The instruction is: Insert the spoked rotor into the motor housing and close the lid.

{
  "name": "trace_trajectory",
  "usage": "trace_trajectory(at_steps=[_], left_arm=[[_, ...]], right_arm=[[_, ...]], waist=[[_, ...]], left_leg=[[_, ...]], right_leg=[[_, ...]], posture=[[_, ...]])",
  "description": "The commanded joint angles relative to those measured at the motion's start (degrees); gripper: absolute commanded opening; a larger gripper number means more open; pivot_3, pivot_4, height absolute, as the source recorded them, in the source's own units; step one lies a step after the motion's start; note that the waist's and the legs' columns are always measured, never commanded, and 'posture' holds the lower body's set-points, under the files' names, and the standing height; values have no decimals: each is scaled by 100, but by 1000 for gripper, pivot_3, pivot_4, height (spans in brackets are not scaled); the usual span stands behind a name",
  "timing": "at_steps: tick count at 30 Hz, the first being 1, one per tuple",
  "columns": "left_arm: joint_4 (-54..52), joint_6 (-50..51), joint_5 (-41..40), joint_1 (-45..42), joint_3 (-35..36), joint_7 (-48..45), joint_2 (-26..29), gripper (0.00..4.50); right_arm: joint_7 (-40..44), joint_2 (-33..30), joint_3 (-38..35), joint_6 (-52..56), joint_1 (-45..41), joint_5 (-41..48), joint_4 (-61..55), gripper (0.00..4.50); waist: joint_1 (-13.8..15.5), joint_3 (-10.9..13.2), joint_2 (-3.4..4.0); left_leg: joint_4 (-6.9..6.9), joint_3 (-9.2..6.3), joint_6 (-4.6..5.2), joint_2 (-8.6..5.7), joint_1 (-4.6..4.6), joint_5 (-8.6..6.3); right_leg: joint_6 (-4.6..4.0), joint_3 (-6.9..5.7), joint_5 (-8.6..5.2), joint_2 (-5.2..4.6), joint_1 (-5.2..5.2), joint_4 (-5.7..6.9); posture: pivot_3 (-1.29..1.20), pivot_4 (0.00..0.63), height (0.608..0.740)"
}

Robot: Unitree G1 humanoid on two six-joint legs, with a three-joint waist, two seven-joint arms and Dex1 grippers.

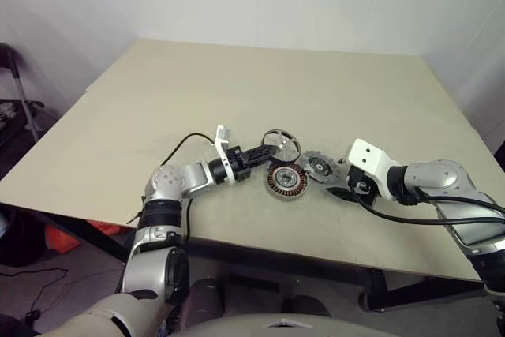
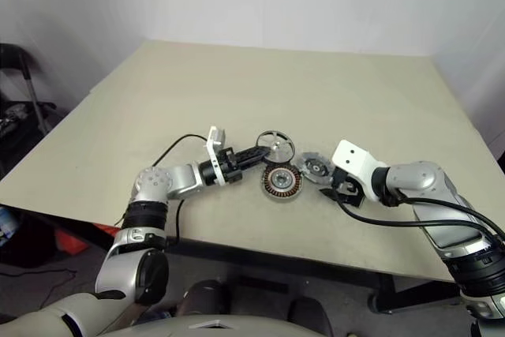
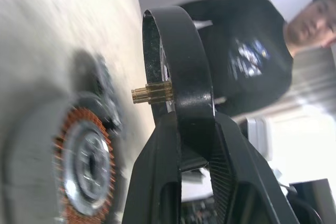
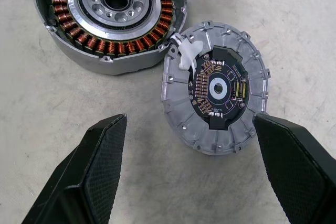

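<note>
My left gripper [image 1: 266,151] is shut on the rim of the black spoked rotor [image 1: 282,143], holding it just above the table, behind the motor housing [image 1: 286,181]. In the left wrist view the rotor [image 3: 176,51] stands edge-on between the fingers [image 3: 157,182], its brass shaft [image 3: 152,94] pointing sideways over the housing [image 3: 86,166]. The housing lies open side up, copper windings showing [image 4: 113,14]. The grey lid [image 4: 215,87] lies against its right side, circuit board up. My right gripper [image 4: 189,121] hovers open over the lid, touching nothing.
A black cable [image 1: 177,147] loops over the beige table [image 1: 260,84] left of my left wrist. The table's front edge runs close below the parts. A person in a dark shirt [image 3: 247,56] is off the table's right side. A chair [image 1: 16,84] stands off the left side.
</note>
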Motion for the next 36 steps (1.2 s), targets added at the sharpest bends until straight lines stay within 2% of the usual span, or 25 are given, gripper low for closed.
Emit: trace_trajectory(at_steps=[1, 18, 25, 36], left_arm=[[-117, 202, -99, 27, -105, -19, -4, 371], [207, 94, 369, 137, -588, 57, -114, 371], [51, -69, 365, 199, -544, -51, -42, 2675], [-571, -332, 129, 350, 63, 108, 406, 2675]], right_arm=[[25, -74, -176, -66, -33, 50, -178, 3950], [-142, 1, -272, 15, -8, 80, -284, 3950], [-172, -6, -278, -23, -14, 78, -265, 3950], [-143, 31, -229, -81, -228, 119, -201, 3950]], waist=[[-17, 0, 0], [-25, -1, 1], [-26, -2, 3], [-54, -2, 4]], left_leg=[[0, 0, 10, 0, -2, 4], [9, 0, 11, 0, -3, 4], [11, 0, 9, 0, 12, 2], [10, 0, -8, 3, 28, -6]], right_leg=[[0, 0, 0, 0, -3, 0], [0, 1, 0, 0, 0, 4], [0, 1, 0, -1, 15, 6], [0, 2, 0, 2, 25, 11]], posture=[[0, 0, 740], [0, 0, 740], [0, 0, 740], [0, 0, 740]])
